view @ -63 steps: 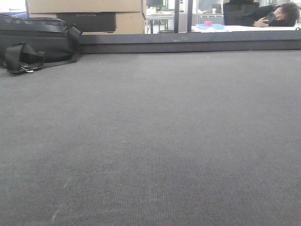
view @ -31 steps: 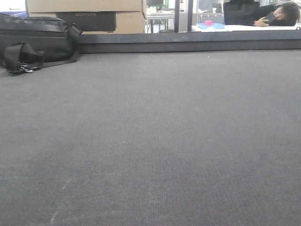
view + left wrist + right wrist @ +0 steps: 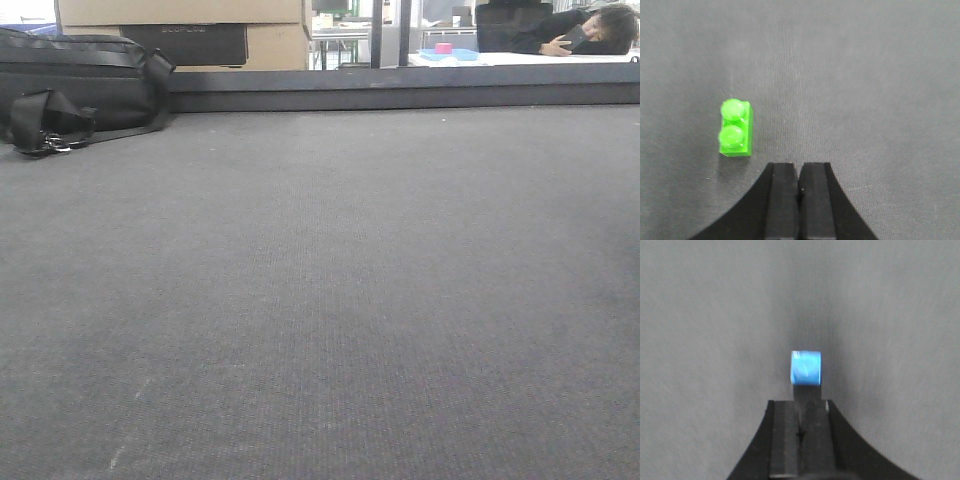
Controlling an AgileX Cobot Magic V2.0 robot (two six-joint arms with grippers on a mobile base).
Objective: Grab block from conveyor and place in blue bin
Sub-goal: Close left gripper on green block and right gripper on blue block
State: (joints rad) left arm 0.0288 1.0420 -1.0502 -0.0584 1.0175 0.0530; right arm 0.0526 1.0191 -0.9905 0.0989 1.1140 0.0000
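Blue block (image 3: 806,368) lies on the conveyor just ahead of the tips of the right gripper (image 3: 800,405), jaws closed on nothing; view blurred. Green block (image 3: 736,128) lies studs-up on the conveyor, just left of the left gripper (image 3: 798,169), whose jaws are pressed together on nothing. Black bag (image 3: 75,85) rests at the far left corner by the rail (image 3: 400,95).
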